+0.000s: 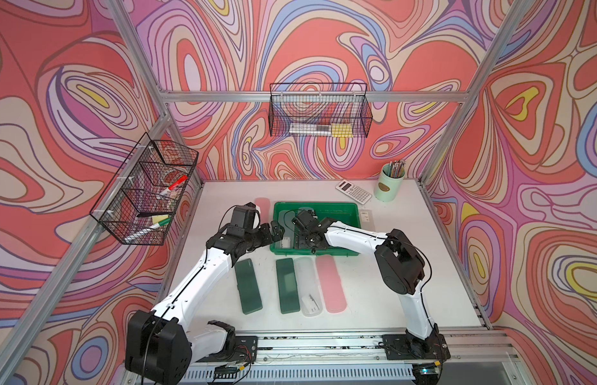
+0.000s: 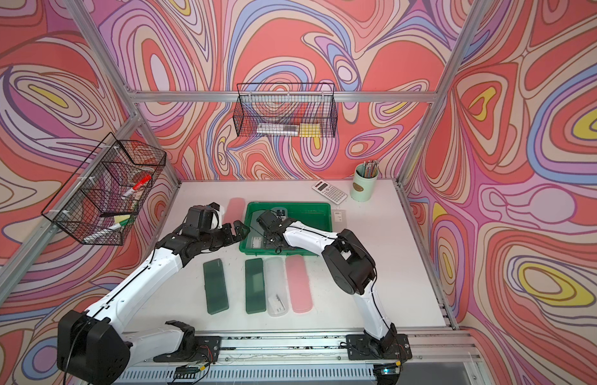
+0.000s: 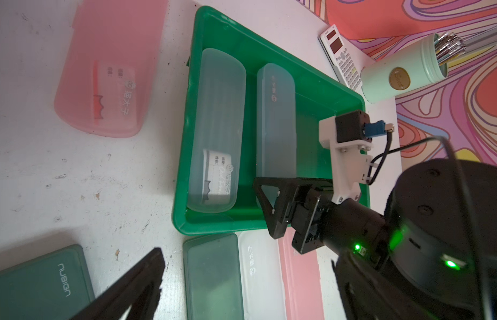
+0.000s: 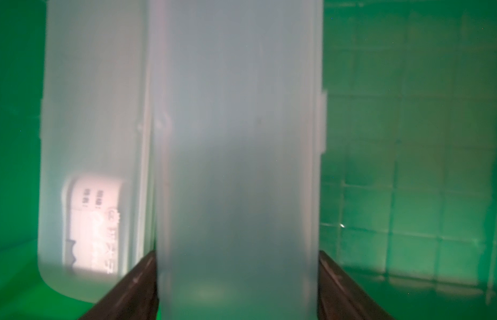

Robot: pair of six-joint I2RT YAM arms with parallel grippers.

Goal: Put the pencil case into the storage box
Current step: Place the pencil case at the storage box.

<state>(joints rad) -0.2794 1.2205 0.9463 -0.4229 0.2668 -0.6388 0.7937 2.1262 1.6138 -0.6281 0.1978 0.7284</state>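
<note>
- The pencil case [image 4: 236,124] is seen as a long, frosted, pale blue-grey plastic box with rounded corners and a small clasp tab on one long edge.
- It is held just above the gridded floor of the storage box [image 3: 311,91], a bright green tray with a raised rim.
- A second frosted case [image 3: 217,124], marked by a white label card, is laid parallel in the same tray, just outside one finger and just beside the first.
- The right gripper [image 4: 237,253] is lowered over one end of the pencil case, and its dark fingers [image 4: 136,279] are set astride it, one close against each long side.
- The sides are pressed, not merely flanked.
- The left gripper [image 1: 276,230] is held above the table just outside the tray's wall, with its fingers spread wide and nothing between them.
- A dark green case [image 3: 39,282] is seen on the table beyond one of those fingers.
- The right wrist view is blurred, and the end of the pencil case between the fingers is cut off by the frame edge, as are the finger bases.
- In both top views the pencil case is largely hidden by the right arm's wrist and gripper.
- In the left wrist view only one finger of the right gripper is shown.
- There the left gripper's far finger is a dark shape, hard to separate from the right arm.
</note>
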